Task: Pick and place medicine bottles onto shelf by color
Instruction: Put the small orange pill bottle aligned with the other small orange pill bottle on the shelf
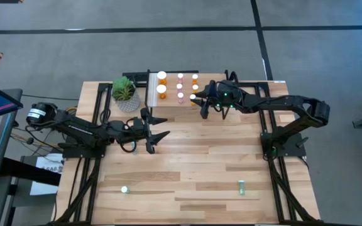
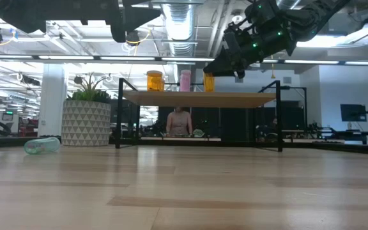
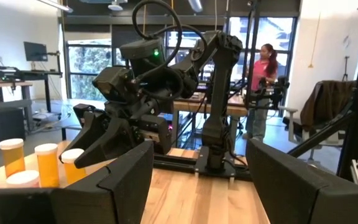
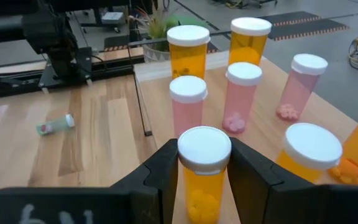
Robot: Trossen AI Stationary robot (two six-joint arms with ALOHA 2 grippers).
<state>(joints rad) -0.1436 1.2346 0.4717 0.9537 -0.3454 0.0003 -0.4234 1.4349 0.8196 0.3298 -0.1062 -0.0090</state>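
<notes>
The light-wood shelf [image 1: 171, 103] stands at the table's far middle and carries several white-capped medicine bottles, orange [image 4: 188, 53] and pink [image 4: 243, 93]. My right gripper [image 4: 204, 158] reaches over the shelf's right part from the table's right, shut on an orange bottle [image 4: 204, 186]; it also shows in the low view [image 2: 208, 82]. My left gripper [image 1: 153, 135] hovers open over the table in front of the shelf, with nothing between its fingers [image 3: 123, 180]. Two green bottles [image 1: 124, 189] [image 1: 241, 187] lie near the front edge. My right gripper pinches the orange bottle's body just under the white cap [image 4: 204, 177], one finger [image 4: 160, 174] on each side. The fingers come nearly level from the table's right. The bottle stands upright among the others; whether its base touches the shelf I cannot tell.
A potted plant [image 1: 124, 93] stands just left of the shelf. A further orange bottle [image 4: 309, 155] stands close beside the held one. The broad plank table in front of the shelf holds only three green bottles.
</notes>
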